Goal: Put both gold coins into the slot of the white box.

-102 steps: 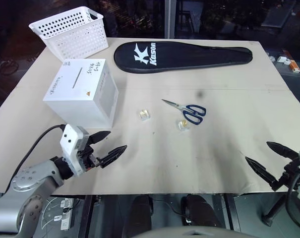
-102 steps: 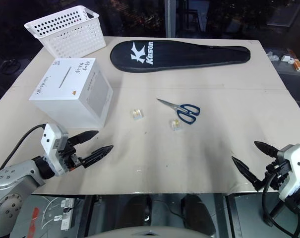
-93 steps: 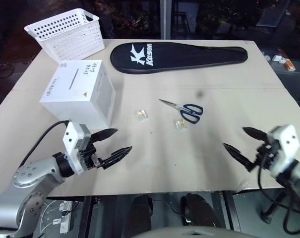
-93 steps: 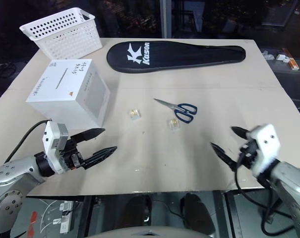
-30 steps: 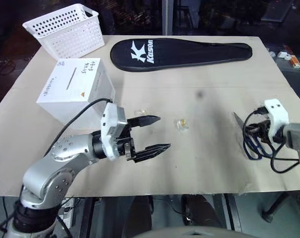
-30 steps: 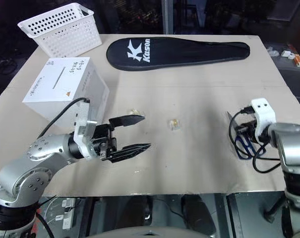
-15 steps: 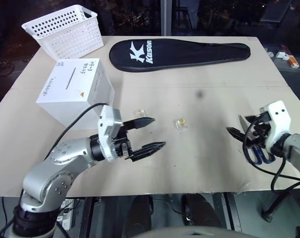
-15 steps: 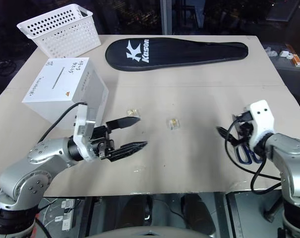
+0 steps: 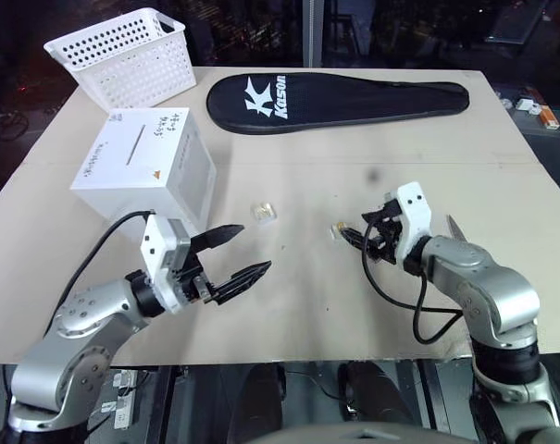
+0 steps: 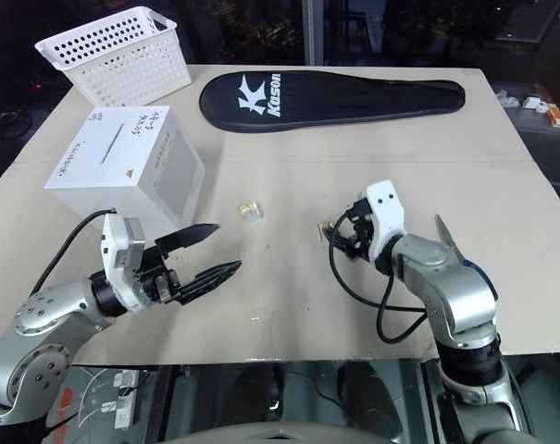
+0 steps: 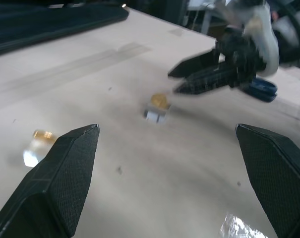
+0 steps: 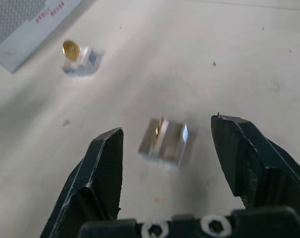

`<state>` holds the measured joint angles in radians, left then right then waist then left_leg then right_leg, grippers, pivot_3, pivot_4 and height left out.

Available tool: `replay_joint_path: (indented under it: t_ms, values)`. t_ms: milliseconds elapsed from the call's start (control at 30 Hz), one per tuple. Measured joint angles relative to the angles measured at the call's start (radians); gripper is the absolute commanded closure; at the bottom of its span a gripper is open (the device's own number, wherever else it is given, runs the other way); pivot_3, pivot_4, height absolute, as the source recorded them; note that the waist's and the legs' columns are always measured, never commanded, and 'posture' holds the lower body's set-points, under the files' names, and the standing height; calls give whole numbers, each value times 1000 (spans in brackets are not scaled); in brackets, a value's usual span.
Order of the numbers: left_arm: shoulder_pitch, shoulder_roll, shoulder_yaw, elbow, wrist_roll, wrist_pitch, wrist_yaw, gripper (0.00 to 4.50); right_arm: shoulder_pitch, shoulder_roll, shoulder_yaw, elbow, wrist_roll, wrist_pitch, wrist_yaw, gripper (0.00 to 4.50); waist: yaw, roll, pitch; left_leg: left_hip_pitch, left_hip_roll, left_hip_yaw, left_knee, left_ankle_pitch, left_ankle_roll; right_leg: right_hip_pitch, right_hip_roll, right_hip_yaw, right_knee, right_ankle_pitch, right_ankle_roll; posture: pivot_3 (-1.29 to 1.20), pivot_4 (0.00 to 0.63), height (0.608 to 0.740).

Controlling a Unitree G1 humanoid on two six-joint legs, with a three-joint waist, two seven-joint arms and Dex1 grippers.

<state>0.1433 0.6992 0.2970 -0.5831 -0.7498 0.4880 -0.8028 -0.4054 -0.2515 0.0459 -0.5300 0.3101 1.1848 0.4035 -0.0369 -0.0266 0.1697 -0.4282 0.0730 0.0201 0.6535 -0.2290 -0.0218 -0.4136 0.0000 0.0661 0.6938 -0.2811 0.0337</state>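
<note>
Coin (image 12: 160,126) upright inside clear cube (image 12: 165,142)

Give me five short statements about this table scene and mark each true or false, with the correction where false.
1. The right gripper is open around a clear cube. True.
2. The left gripper is shut on a gold coin. False: it is open and holds nothing.
3. The white box stands in front of the white basket. True.
4. Both gold coins are already in the slot. False: each stands on a clear cube on the table.
5. The black racket cover lies on top of the white box. False: it lies flat on the table, behind.
</note>
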Motion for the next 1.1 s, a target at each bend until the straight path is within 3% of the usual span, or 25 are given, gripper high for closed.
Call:
replay_joint_path:
  t_ms: [300,333,367,433,1100]
  values:
    - [68,-1,30,-27,0,-17,-12,0,-46,29,-7,25,52,86,-26,2158,-4,0,0,0,0,0,0,0,0,0,0,0,0,0,0,0,150,727]
    - [70,-1,34,-27,0,-19,-16,0,-46,30,-3,41,52,96,-36,2672,-4,0,0,0,0,0,0,0,0,0,0,0,0,0,0,0,150,727]
    - [71,-1,37,-27,0,-19,-18,0,-46,30,-2,45,52,97,-40,2684,-4,0,0,0,0,0,0,0,0,0,0,0,0,0,0,0,150,727]
    - [74,-1,41,-27,0,-20,-20,0,-47,30,1,54,52,97,-45,3378,-4,0,0,0,0,0,0,0,0,0,0,0,0,0,0,0,150,727]
    - [77,-3,43,-28,0,-20,-17,0,-58,24,32,97,52,85,-63,3378,-4,0,0,0,0,0,0,0,0,0,0,0,0,0,0,0,150,727]
